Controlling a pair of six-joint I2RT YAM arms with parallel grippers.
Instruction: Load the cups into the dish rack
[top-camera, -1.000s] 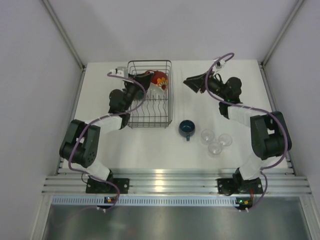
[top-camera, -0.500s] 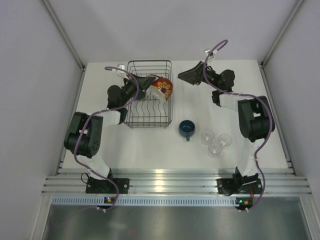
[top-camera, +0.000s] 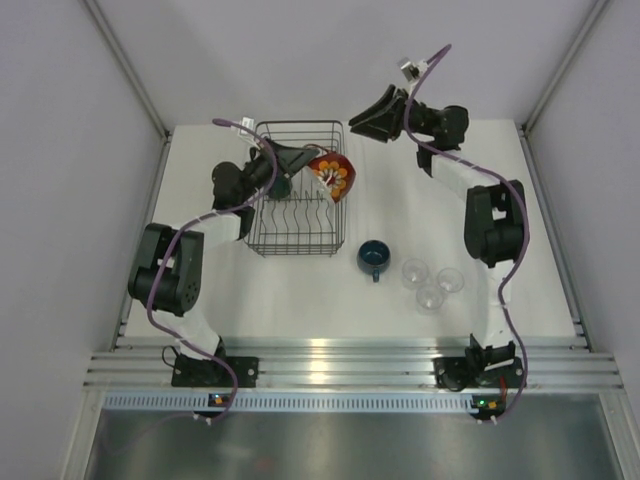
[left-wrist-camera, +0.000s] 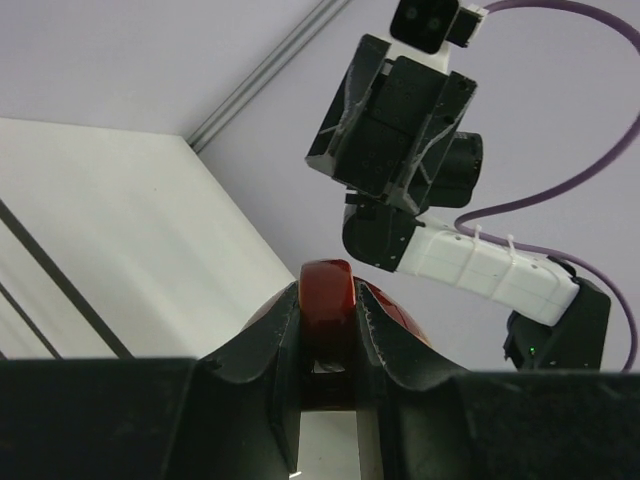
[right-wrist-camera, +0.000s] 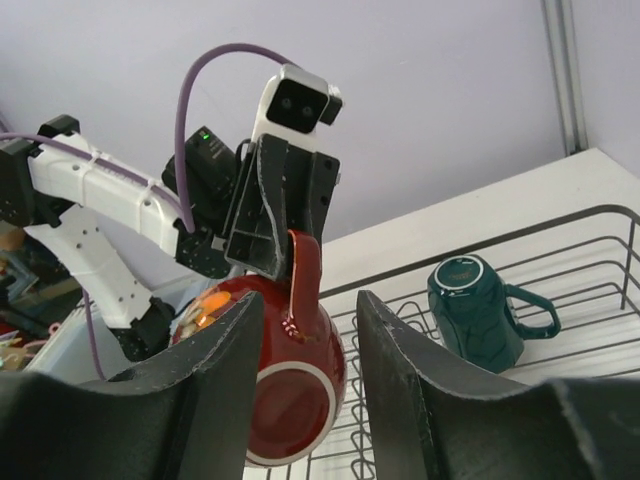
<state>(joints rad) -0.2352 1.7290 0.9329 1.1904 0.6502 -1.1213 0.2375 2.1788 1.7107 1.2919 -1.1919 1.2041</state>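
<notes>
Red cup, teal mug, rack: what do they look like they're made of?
Red cup: likely glazed ceramic, with glossy highlights on its body. Teal mug: probably glazed ceramic too, with a smooth sheen. Dish rack: dark coated metal wire, thin rigid rods.

In the left wrist view we see mainly the handle of the red cup (left-wrist-camera: 326, 275); the left gripper (left-wrist-camera: 327, 320) hides most of its body. The dish rack (right-wrist-camera: 590, 340) runs off the right wrist view's edge.
</notes>
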